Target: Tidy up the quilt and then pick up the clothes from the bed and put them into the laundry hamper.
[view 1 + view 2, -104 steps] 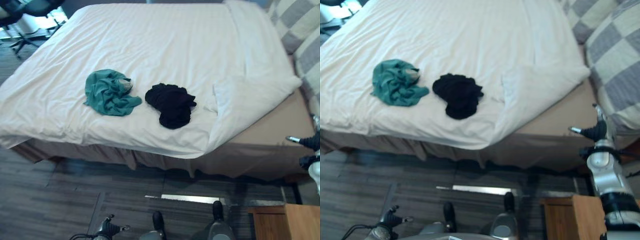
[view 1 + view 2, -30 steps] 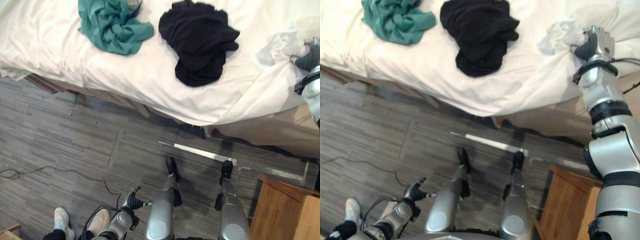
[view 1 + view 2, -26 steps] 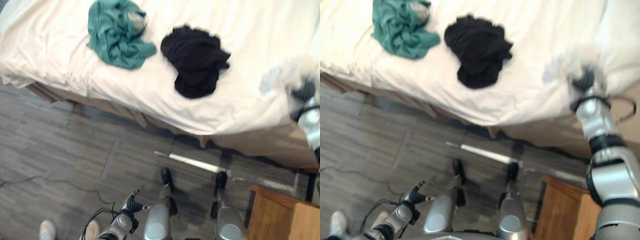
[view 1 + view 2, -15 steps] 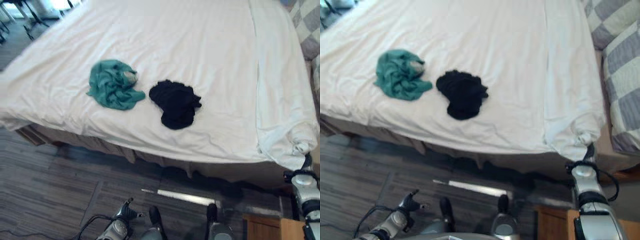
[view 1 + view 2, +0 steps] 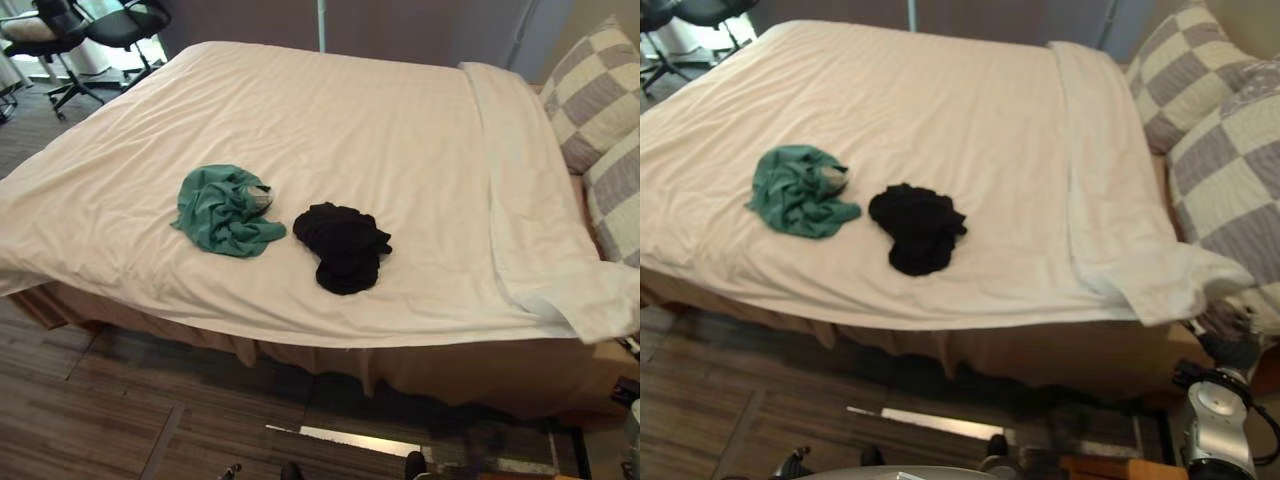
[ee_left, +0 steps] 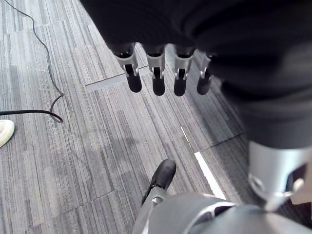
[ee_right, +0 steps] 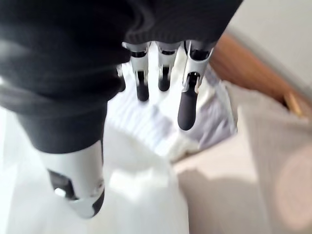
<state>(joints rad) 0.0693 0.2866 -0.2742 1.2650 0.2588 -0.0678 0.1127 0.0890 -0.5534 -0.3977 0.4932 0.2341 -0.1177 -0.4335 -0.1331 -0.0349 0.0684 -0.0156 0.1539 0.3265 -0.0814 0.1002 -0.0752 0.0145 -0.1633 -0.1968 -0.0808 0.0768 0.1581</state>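
White quilt (image 5: 330,150) lies spread flat over the bed (image 5: 480,375), lightly creased, its near corner by the checked pillows (image 5: 1210,130) draped off the edge. Green garment (image 5: 222,208) and black garment (image 5: 342,246) sit crumpled side by side on the quilt, near the front edge — close but apart. Half a second ago that corner was bunched at my right hand (image 7: 161,68); now it hangs loose, and the camera has shifted too. My right fingers are straight, hovering over white cloth, gripping nothing. My left hand (image 6: 165,68) hangs over the floor, fingers relaxed, empty. Right hand low beside the bed corner in the eye view — hard to make out there.
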